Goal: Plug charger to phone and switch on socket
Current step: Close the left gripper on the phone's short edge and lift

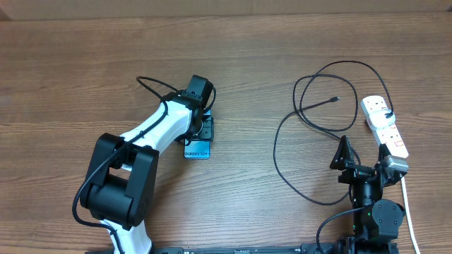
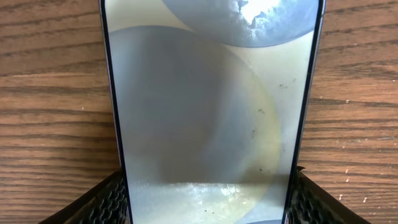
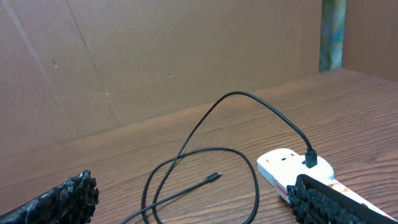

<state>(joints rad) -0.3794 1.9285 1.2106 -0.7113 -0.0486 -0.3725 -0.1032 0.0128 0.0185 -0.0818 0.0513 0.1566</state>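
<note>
The phone [image 1: 197, 151] lies flat on the table, its light-blue end showing below my left gripper [image 1: 201, 130]. In the left wrist view the phone [image 2: 205, 112] fills the space between the fingers [image 2: 112, 202], and both pads press its dark edges. The charger [image 1: 282, 141] is a black cable looped on the table at the right; its connector tip [image 1: 335, 99] lies free and its plug [image 1: 389, 113] sits in the white socket [image 1: 385, 127]. My right gripper [image 1: 367, 159] stands open near the socket [image 3: 292, 165], short of the tip [image 3: 214, 177], holding nothing.
A brown cardboard wall [image 3: 155, 56] rises behind the table. The socket's thick white cord [image 1: 408, 212] runs toward the front edge beside the right arm. Bare wooden tabletop [image 1: 70, 77] lies to the left and between the arms.
</note>
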